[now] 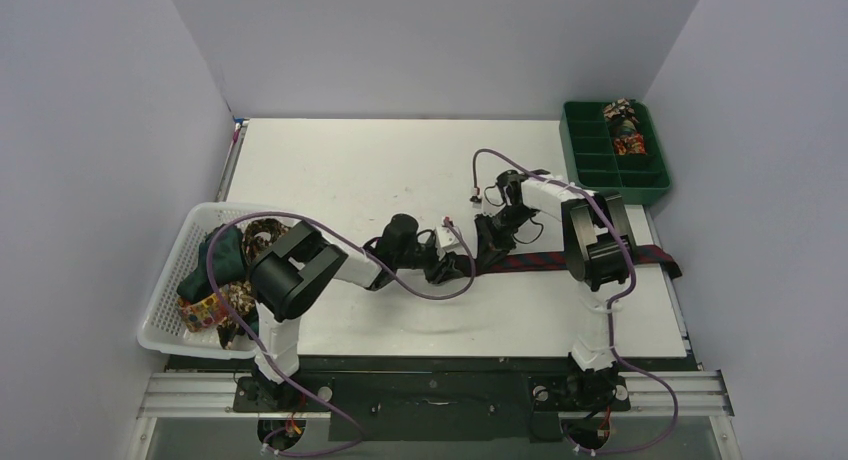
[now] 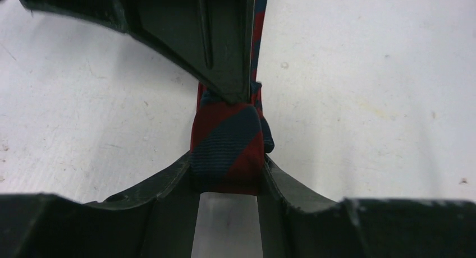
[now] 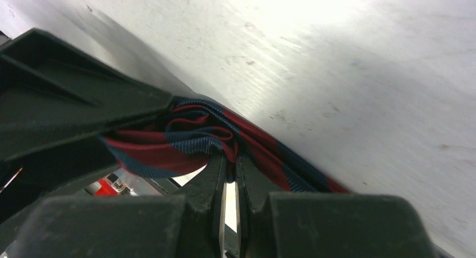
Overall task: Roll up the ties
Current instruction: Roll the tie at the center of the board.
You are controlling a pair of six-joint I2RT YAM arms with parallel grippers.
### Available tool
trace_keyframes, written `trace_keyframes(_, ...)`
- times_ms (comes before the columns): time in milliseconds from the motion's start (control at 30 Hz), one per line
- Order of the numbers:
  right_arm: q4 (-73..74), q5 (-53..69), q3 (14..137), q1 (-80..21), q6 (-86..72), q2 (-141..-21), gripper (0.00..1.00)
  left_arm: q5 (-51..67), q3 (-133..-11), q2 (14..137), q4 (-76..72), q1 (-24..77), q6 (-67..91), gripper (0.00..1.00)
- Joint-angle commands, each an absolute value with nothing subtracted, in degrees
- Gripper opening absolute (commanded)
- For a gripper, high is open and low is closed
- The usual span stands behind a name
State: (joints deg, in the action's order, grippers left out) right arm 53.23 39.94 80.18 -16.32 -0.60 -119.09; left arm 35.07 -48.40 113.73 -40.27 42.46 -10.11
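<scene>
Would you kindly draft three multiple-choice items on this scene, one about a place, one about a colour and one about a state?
1. Where does the green tray stand?
A. far right corner of the table
B. near left corner
C. centre

2. What colours has the tie being rolled?
A. plain green
B. navy with red stripes
C. gold floral

3. How is the right gripper?
A. wide open, empty
B. out of view
C. shut on the tie

Key: 1 A, the top view shows it at the far right corner. 2 B, both wrist views show navy and red. 3 C, its fingers pinch the fabric with barely a gap.
</scene>
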Motion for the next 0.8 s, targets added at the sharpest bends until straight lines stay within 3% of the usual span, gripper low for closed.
trace_keyframes(0,44.67,31.89,77.22,-18.97,-1.44,-122.95,0.00,39.64,-48.21,108.50,-43.40,43.05,-8.46,0.35)
trace_keyframes(367,42.01,31.85,76.58,-19.32,-4.36,-123.41,0.00,41.76,-53.71,113.89,-42.22,43.62,-6.36,0.40)
trace_keyframes(767,42.16,31.75,76.16,-18.85,-4.15,-123.10,0.00,38.46,-45.39,109.65,-40.30,40.36,-8.33,0.69)
